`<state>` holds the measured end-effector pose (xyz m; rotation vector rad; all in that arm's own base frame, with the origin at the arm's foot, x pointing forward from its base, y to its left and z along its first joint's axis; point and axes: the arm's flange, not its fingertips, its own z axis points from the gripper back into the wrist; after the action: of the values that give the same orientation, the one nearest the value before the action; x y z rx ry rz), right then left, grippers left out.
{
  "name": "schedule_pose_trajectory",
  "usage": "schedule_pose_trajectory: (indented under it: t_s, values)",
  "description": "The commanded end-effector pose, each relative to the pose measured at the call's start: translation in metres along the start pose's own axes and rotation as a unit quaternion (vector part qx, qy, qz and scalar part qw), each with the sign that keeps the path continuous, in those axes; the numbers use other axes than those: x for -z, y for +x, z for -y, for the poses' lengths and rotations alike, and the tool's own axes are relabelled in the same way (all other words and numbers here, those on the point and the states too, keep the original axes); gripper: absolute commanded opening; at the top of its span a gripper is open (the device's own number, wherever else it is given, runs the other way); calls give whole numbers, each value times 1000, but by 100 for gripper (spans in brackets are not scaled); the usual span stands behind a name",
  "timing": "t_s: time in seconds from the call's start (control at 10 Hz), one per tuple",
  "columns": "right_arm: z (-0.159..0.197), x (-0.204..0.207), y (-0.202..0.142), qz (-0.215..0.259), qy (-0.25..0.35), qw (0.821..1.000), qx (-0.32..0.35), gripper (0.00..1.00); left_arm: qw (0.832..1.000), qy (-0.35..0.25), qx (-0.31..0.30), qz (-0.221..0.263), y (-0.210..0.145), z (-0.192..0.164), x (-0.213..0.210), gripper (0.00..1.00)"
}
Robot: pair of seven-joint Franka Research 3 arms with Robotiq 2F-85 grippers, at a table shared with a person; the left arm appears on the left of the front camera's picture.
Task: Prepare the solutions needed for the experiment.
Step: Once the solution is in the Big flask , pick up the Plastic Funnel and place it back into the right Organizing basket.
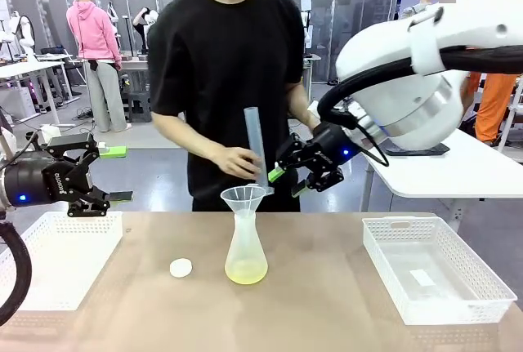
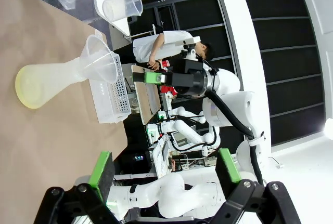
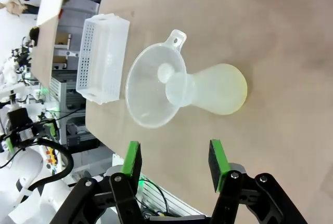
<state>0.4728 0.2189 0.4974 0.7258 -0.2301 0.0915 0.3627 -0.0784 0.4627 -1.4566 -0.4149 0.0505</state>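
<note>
The solutions (image 1: 246, 271) form a shallow pale yellow-green layer in a clear conical flask (image 1: 245, 242) at the table's middle, with a funnel (image 1: 246, 198) in its neck. A person's hand (image 1: 235, 161) holds a tall clear measuring cylinder (image 1: 254, 141) behind the funnel. My right gripper (image 1: 287, 182) hovers open right beside the cylinder, holding nothing. From the right wrist, the flask (image 3: 213, 93) and funnel (image 3: 152, 91) lie beyond my empty right gripper (image 3: 176, 160). My left gripper (image 1: 117, 174) hangs open above the left basket. Past my left gripper (image 2: 164, 168), the left wrist view shows the solutions (image 2: 24, 86).
A small white round cap (image 1: 181, 268) lies left of the flask. A white basket (image 1: 49, 233) stands at the table's left and another (image 1: 458, 299) at its right. The person stands at the far edge behind the flask.
</note>
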Motion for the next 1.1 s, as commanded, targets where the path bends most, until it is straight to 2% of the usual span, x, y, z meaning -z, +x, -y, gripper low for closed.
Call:
schedule_pose_trajectory:
  t_s: [0.0,0.1,0.6,1.0]
  values:
    - [-17,19,17,-6,-24,1000,17,66,1000,-10,-5,3,-1,1,2,100]
    - [-24,28,25,3,-34,999,22,66,1000,-10,-5,3,-1,1,2,100]
    - [-42,63,34,-30,-71,995,60,66,1000,-10,-5,3,-1,1,2,100]
    - [-36,72,33,2,-124,989,86,66,1000,-10,-5,3,-1,1,2,100]
